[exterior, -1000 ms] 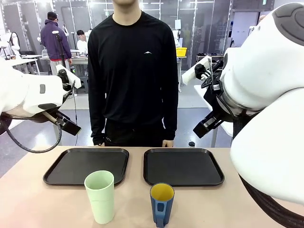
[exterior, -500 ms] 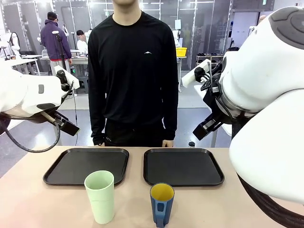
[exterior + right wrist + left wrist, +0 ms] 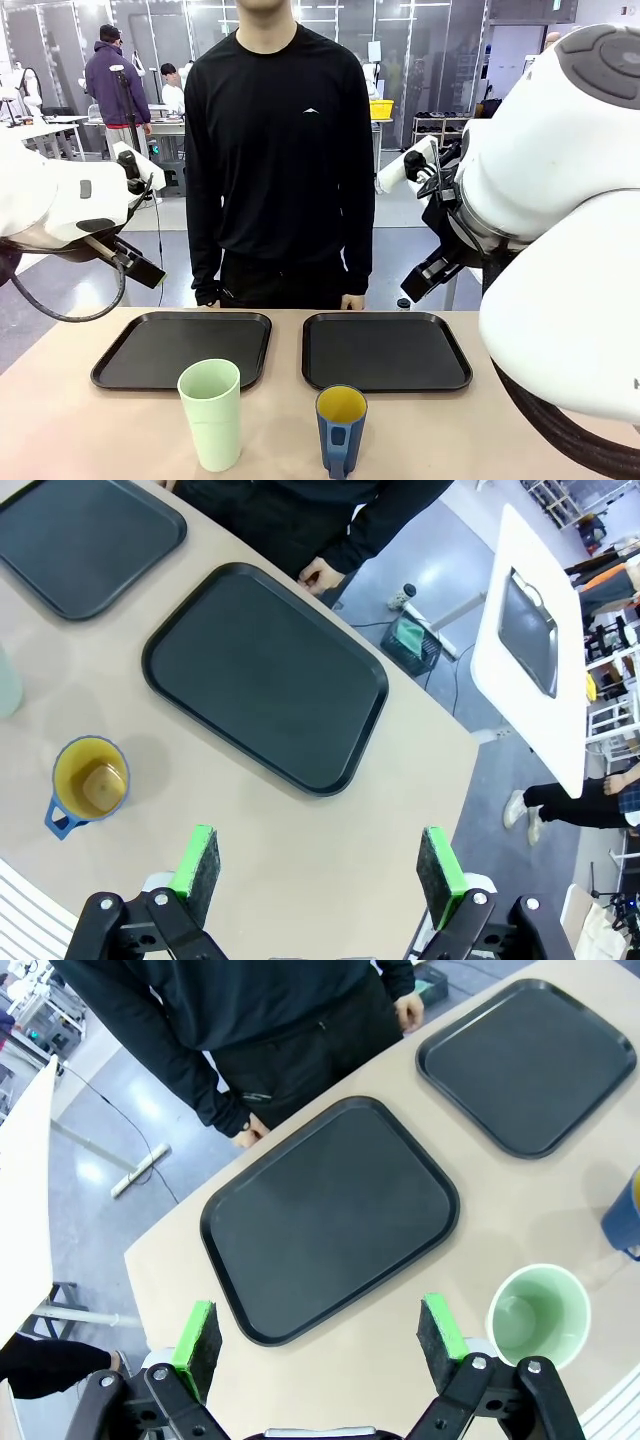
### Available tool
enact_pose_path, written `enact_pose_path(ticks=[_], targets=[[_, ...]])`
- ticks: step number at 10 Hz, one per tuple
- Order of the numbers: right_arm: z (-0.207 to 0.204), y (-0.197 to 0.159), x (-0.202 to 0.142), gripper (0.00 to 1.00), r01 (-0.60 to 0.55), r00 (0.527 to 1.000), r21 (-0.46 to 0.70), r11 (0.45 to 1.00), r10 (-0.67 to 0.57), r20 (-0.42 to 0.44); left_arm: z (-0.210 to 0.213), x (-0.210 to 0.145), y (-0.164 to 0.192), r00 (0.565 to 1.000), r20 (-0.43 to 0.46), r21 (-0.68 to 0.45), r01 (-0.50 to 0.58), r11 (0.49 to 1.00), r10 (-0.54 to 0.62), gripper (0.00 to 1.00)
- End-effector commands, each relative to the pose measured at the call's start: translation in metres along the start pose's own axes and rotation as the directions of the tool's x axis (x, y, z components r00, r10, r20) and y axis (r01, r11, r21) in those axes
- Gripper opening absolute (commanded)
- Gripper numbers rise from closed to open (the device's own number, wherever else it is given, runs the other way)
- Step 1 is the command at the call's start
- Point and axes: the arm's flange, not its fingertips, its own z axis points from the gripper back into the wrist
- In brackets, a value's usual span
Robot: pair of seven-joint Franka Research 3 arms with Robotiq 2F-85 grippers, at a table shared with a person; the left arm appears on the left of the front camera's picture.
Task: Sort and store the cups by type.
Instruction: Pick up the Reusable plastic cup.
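The left gripper (image 3: 318,1335) and right gripper (image 3: 318,865) are spread wide; the tumbler (image 3: 210,415), 9 o'clock of the mug (image 3: 341,430), could be toppled if clipped.

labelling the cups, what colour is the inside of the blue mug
Yellow inside the mug; the right wrist view shows it best.

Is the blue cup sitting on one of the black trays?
No, the blue mug stands on the bare table, in front of the right tray.
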Motion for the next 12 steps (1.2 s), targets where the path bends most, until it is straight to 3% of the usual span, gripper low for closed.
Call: enact_pose_path(ticks=[1,2,4,7,9,12], targets=[[-0.026,-0.011,-0.008,1.0,0.054,0.998,0.05,0.997,-0.053,-0.02,-0.017,-0.022,0.002,0.999,-0.042,0.011,-0.016,1.0,0.017,1.0],[-0.044,-0.019,-0.011,1.0,0.059,0.998,0.116,0.991,-0.056,-0.027,-0.031,-0.03,0.01,0.996,-0.073,0.005,-0.044,0.999,0.044,1.0],[-0.085,-0.03,-0.017,1.0,0.105,0.993,0.14,0.985,-0.095,-0.076,-0.066,-0.052,0.029,0.987,-0.144,-0.002,-0.074,0.997,0.073,1.0],[-0.142,-0.044,-0.023,1.0,0.17,0.98,0.132,0.977,-0.153,-0.13,-0.111,-0.075,0.045,0.979,-0.17,-0.009,-0.118,0.993,0.115,1.0],[-0.169,-0.053,-0.025,1.0,0.221,0.963,0.143,0.965,-0.192,-0.189,-0.132,-0.09,0.061,0.968,-0.208,0.013,-0.14,0.99,0.14,1.0],[-0.183,-0.062,-0.033,1.0,0.266,0.951,0.17,0.949,-0.229,-0.21,-0.15,-0.112,0.087,0.927,-0.27,0.061,-0.252,0.966,0.259,1.0]])
